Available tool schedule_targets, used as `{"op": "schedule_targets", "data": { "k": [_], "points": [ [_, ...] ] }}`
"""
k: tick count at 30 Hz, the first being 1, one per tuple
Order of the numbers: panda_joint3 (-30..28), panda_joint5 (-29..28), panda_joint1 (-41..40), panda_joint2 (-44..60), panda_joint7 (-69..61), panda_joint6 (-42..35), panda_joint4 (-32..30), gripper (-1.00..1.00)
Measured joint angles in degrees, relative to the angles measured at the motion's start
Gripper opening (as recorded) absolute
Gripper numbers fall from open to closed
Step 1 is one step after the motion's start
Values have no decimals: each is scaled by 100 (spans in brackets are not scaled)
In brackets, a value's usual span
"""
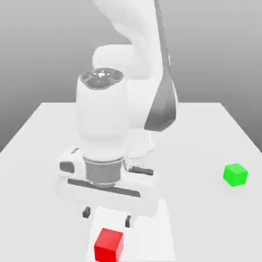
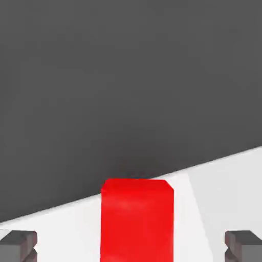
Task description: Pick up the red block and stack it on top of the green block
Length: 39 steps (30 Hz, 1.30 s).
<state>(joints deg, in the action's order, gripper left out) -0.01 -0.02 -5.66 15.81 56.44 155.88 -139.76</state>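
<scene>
White two-finger gripper (image 1: 107, 219) above table, jaws spread wide, nothing between them. Small bright red matte cube (image 1: 109, 245) sits on pale strip of tabletop (image 1: 158, 225), just beneath gripper in exterior view. In hand view, cube lies between lines of two fingertips, sides roughly square to them; no long axis to favour. Next move likely descent over cube, perhaps slight sideways correction first. Small bright green matte cube (image 1: 235, 175), stacking target, well apart, toward exterior view's right.
</scene>
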Motion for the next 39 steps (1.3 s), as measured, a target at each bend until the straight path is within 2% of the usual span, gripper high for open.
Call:
{"op": "schedule_targets", "data": {
  "k": [2, 3, 10, 15, 21, 31, 39],
  "points": [
    [-1, 5, 0, 415, 3, 337, 55, 0],
    [-7, 10, 6, 612, 1, 497, 85, -100],
    [-3, 6, 3, 656, 5, 537, 91, -100],
    [25, 20, 29, -206, -50, -175, -57, -100],
    [965, 212, 482, -748, -1356, -297, -440, -100],
    [2222, 637, 1979, -1535, -3785, -359, -1109, -100],
    [2724, 725, 3371, -2086, -5553, -383, -1654, -100]
  ]
}}
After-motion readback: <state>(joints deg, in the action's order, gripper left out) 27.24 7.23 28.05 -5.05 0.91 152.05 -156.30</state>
